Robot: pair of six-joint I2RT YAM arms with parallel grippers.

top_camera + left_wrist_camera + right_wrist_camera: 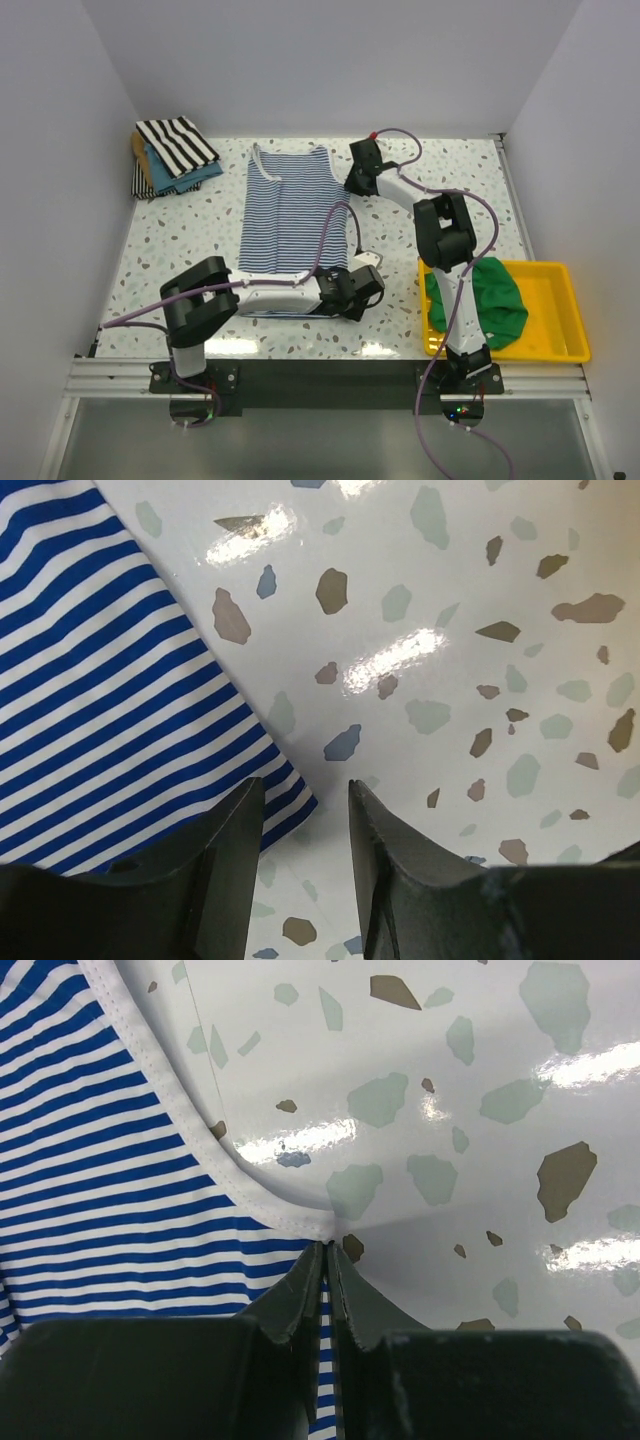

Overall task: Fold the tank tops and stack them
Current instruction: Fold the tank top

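Top external view: the blue-and-white striped tank top [285,215] lies spread flat in the middle of the table [170,250], w/ its straps toward the far side and its hem toward the near side. The left gripper [358,290] is low at the near right corner of this top, and the left arm lies across the hem. The right gripper [352,182] is at the far right edge of the same top, beside the armhole. In the left wrist view the 2 fingers [230,860] stand clearly apart, approx. half open. The hem corner of the striped top reaches just to the inner side of 1 finger, but nothing is clamped btw. them, and bare table shows in the gap. In the right wrist view the fingers [300,1295] are pressed almost together w/ only a thin slit left. Their tips sit on the white binding of the armhole edge and pinch the striped cloth there, and stripes show in the slit. At the far left corner of the table is a stack of folded tank tops [165,165], w/ a bold black-and-white striped top [175,142] uppermost and teal and tan cloth showing under it. At the near right stands a yellow tray [560,290], and the green tank top [495,300] lies crumpled in its left part.
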